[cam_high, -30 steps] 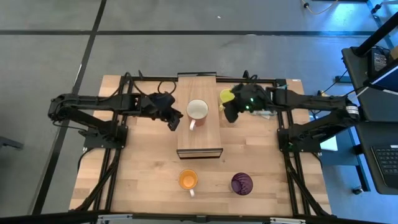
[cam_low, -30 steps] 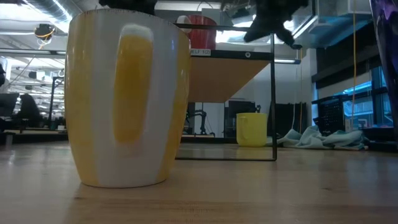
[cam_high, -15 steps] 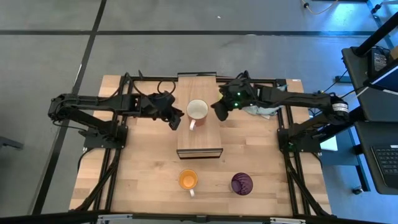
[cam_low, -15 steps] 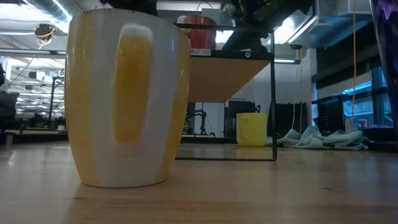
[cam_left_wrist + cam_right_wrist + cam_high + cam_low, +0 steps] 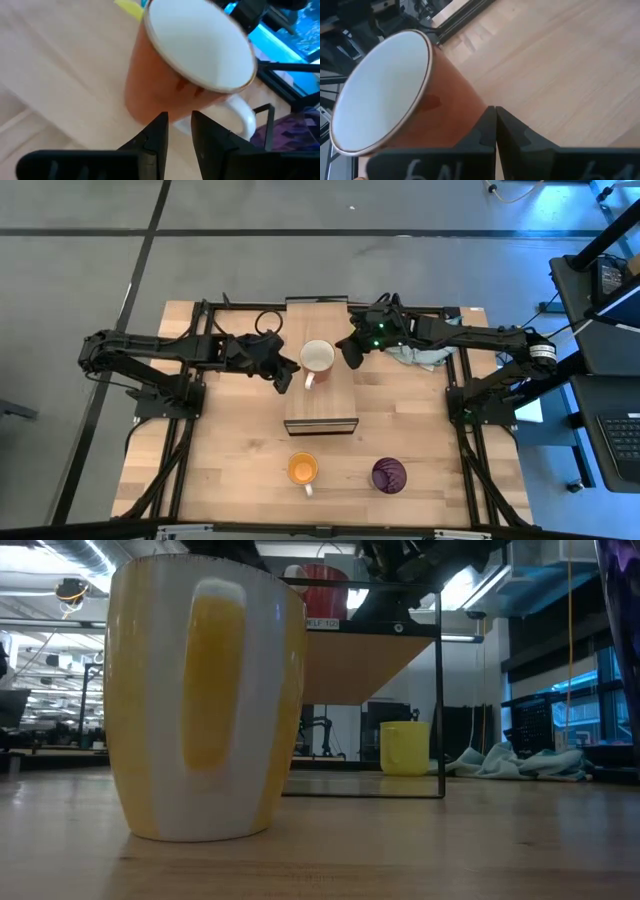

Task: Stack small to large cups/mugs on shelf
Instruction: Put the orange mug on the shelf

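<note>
White-lined mug (image 5: 318,358) stands upright on shelf (image 5: 320,420), flanked by both claws. Left claw (image 5: 284,375), slightly parted and empty, sits beside the handle. Right claw (image 5: 352,356), fully closed and empty, sits at the opposite wall. Nudging should be gentle, so tipping is avoided.

A grey floor (image 5: 250,270) crossed by dark seams surrounds the wooden tabletop (image 5: 230,440); a dark desk (image 5: 600,350) stands alongside; beyond, ceiling lights (image 5: 40,585) brighten an open workshop; blue-lit windows (image 5: 540,725) glow.
</note>
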